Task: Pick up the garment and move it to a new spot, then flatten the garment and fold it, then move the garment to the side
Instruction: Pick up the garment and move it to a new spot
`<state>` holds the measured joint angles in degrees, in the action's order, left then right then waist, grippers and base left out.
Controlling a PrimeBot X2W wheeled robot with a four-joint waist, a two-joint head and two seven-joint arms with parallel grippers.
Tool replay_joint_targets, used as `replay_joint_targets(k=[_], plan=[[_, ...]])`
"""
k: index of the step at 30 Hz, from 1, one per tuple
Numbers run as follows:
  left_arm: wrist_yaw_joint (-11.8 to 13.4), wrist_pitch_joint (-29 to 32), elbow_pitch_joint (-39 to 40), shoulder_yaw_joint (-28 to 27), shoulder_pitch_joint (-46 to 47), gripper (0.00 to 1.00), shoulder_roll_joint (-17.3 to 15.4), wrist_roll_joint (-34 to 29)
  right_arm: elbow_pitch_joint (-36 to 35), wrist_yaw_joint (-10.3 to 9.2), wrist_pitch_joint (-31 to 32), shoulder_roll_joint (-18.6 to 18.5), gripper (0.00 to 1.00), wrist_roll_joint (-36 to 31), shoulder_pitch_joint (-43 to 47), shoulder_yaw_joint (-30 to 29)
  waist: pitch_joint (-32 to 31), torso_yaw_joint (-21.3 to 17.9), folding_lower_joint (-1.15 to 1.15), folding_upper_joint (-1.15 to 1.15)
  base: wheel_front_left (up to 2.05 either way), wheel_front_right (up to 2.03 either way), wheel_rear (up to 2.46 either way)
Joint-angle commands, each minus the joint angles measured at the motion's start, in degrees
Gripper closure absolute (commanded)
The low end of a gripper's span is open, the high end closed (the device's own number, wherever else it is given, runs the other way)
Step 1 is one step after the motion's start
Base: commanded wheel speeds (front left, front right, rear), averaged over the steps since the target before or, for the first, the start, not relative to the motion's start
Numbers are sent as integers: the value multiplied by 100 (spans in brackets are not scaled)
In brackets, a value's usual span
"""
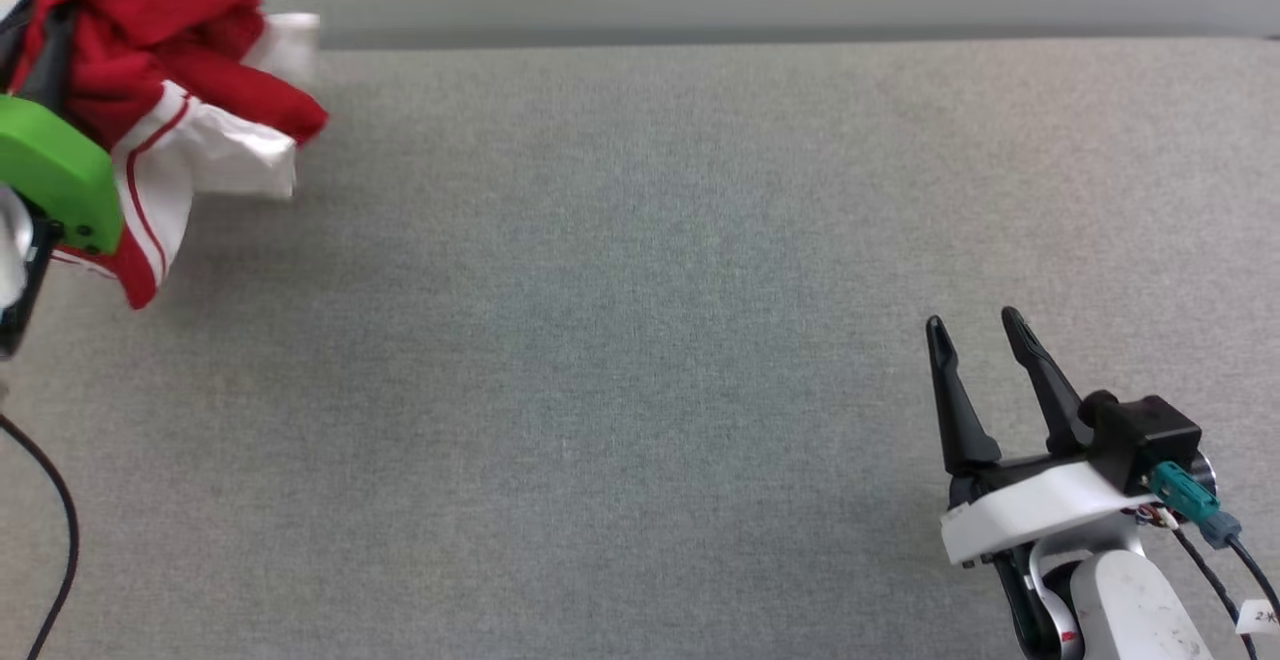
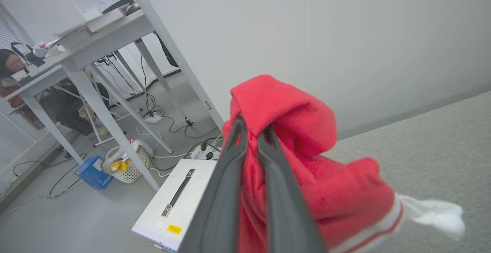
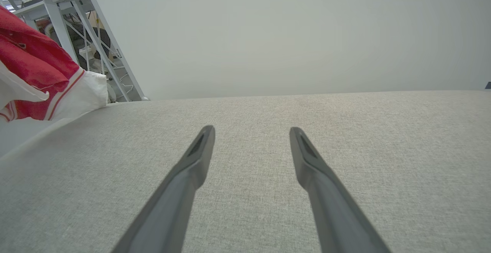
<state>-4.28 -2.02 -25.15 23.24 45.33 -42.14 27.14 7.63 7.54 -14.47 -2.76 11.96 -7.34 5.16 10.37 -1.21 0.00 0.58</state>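
Item 1, the garment [image 1: 170, 60]: a red knit jersey-style T-shirt with short white sleeves and red-and-white striped trim. We logged it at ten o'clock in the head view, bunched into a wad and hanging from one arm over the left margin of the table. Whether its lowest hem touched the surface we could not tell.

Item 2, the left gripper [image 2: 252, 127]: two long dark fingers, drawn nearly together and pinching a thick fold of the red fabric, which draped over both tips. A bright green housing [image 1: 55, 175] sat on that arm, just beside the cloth.

Item 3, the right gripper [image 1: 972, 322]: at four o'clock in the head view, fingers spread wide, nothing between them, well apart from the garment.

Item 4, the table [image 1: 640, 340]: flat, covered in grey woven fabric.

Item 5, the floor beyond the table edge, by the left wrist view: a flat white case [image 2: 157, 222] with a dark handle, and a white wicker basket [image 2: 126, 163].

Hazards, as we judged them: the pinch held one fold only, so a quick swing toward three o'clock could let the knit slide out. Released that near the edge, the shirt could go over to the floor. Loose sleeves might snag the green housing, and a wadded drop would leave twisted layers that are hard to flatten.
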Motion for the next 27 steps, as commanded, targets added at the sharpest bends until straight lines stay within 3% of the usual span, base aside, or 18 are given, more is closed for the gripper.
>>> replay_joint_targets(k=[1,12,19,27], plan=[[-3,-90,120,66,67,100,35,-93,26,-5,-52,-11,0,16,107,-57,-284,-20,0,-58,0,0,0],[-235,-591,882,1084,181,100,551,-621,-6,-5,-52,-11,0,-24,240,-500,-518,-483,0,-58,0,0,0],[-310,-924,837,2270,105,100,1391,-775,-76,-5,-52,-11,0,-62,246,-1034,-503,-800,0,-58,0,0,0],[-319,-1062,412,4140,-379,100,2344,-610,-158,-5,-52,-11,0,-68,194,-1297,-376,-1029,0,-58,0,0,0]])
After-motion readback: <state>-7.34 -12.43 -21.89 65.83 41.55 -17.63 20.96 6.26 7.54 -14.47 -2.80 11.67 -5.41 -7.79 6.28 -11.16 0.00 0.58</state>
